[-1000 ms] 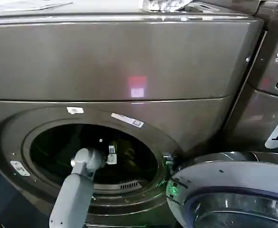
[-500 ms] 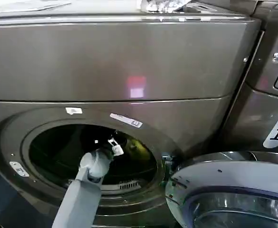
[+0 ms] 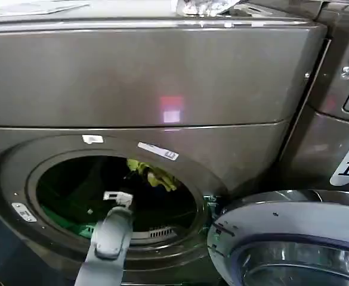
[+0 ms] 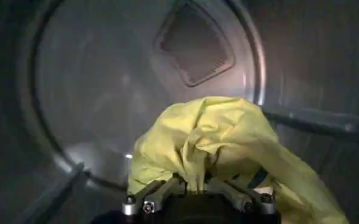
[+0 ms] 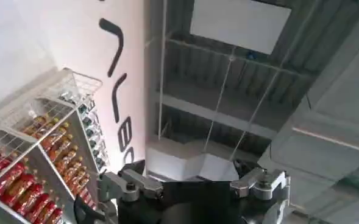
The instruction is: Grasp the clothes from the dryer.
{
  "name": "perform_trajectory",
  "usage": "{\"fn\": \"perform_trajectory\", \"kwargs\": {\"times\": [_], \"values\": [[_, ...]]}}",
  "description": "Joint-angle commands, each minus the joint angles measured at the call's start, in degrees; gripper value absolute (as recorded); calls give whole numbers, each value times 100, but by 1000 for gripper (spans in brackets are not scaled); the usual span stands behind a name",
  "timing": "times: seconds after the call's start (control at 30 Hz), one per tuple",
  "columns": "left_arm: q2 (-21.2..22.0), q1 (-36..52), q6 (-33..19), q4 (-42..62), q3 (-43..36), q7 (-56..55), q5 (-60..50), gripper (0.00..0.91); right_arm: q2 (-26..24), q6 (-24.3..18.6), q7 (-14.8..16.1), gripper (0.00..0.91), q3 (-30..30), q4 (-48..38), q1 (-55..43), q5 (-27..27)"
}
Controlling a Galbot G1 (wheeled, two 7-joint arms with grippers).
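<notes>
Drum mouth of dryer (image 3: 19, 179) wide around my left arm, lower centre. Left pincer (image 4: 194, 182) clamps clothes (image 3: 153, 174) mid-opening, clear of rim. Right pincer's (image 5: 194, 182) state: open, empty.

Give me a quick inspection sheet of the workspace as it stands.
Surface: dryer front, door swung open at right.
Job's things: yellow-green clothes bunched, lifted inside the drum.
Clutter: papers and a crumpled wrapper on the dryer's top.
Grippers: left gripper inside the drum mouth, shut on the clothes; right gripper open, aimed at the ceiling.
Cables: nothing seen.
Surroundings: second machine at right; rack of bottles by a white wall.
</notes>
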State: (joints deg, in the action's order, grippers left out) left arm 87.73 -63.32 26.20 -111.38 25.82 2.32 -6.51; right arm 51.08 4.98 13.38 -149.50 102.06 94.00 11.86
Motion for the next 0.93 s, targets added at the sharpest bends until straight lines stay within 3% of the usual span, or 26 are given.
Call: {"fn": "perform_trajectory", "kwargs": {"times": [0.03, 0.93], "values": [[93, -387, 104, -431, 150, -214, 532, 0, 8, 57, -10, 907, 25, 0, -13, 146], [99, -460, 35, -409, 129, -173, 630, 0, 66, 138, 171, 907, -40, 114, -33, 300]]}}
